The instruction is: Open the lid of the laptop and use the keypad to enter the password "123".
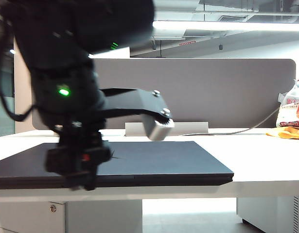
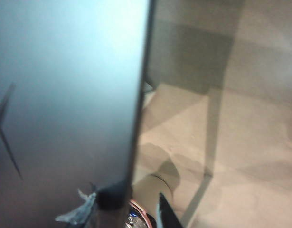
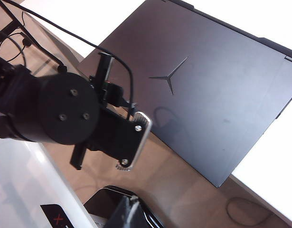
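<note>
Nothing of the task looks done from where I stand: the laptop (image 1: pixel 154 162) lies flat and closed on the white desk (image 1: pixel 266 160), its front edge running along the near side, so the opening, and then the three key presses, are all left. The keypad is shut away under the lid and cannot be seen.

Behind everything stands the grey divider board (image 1: pixel 227 92), a broad matte slab with rounded corners. The desk is smooth and pale, slightly glossy under the ceiling lights. The lid (image 3: pixel 217 90) is a wide, thin, dark navy-black panel with a matte finish, sharp at the corners, and it carries a small angular Y-shaped emblem (image 3: pixel 170 77) near its middle (crisp in the right wrist view).

The left gripper (image 1: pixel 83 174) hangs low at the laptop's front edge, towards the left side of the desk, its black housing bulky and blurred. In the left wrist view its fingertips (image 2: pixel 165 213) sit either side of the lid's thin front edge with a gap between them, so the jaws are parted and grip nothing yet.

The right gripper (image 3: pixel 129 213) is held back, above and off to the side of the laptop, only a dark sliver in its own camera; its jaws are closed and empty.
</note>
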`<state>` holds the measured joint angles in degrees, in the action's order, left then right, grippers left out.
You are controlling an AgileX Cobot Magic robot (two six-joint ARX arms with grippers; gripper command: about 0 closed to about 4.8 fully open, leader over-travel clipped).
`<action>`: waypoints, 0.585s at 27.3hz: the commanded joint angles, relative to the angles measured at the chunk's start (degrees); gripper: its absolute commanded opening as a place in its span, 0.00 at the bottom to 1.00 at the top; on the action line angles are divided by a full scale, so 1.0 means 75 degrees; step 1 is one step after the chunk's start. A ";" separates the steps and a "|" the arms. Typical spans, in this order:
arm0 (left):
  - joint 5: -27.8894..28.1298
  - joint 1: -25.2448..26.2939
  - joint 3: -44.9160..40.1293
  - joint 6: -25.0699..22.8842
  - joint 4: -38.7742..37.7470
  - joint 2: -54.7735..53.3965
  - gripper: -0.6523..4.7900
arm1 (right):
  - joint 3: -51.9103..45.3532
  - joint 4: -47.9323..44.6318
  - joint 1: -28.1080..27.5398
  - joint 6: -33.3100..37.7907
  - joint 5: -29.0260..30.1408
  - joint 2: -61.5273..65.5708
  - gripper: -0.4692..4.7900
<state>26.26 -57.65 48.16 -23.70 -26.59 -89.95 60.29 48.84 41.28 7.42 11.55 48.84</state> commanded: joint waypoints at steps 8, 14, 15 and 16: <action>0.0842 0.0006 0.0026 -0.0361 0.0128 -0.0163 0.26 | 0.0012 -0.0087 0.0006 -0.0023 -0.0020 -0.0006 0.08; 0.0370 -0.0003 0.0035 0.0073 0.0099 -0.0163 0.22 | 0.0012 -0.0087 0.0006 -0.0020 -0.0079 -0.0006 0.08; 0.0341 -0.0003 0.0035 0.0108 0.0099 -0.0163 0.17 | 0.0012 -0.0087 0.0006 -0.0023 -0.0079 -0.0006 0.08; 0.0364 -0.0003 0.0041 0.0105 0.0137 -0.0157 0.11 | 0.0012 -0.0087 0.0006 -0.0020 -0.0122 -0.0006 0.08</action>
<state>30.04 -58.17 48.80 -23.92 -26.37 -90.39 60.29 48.82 41.28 7.42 11.09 48.90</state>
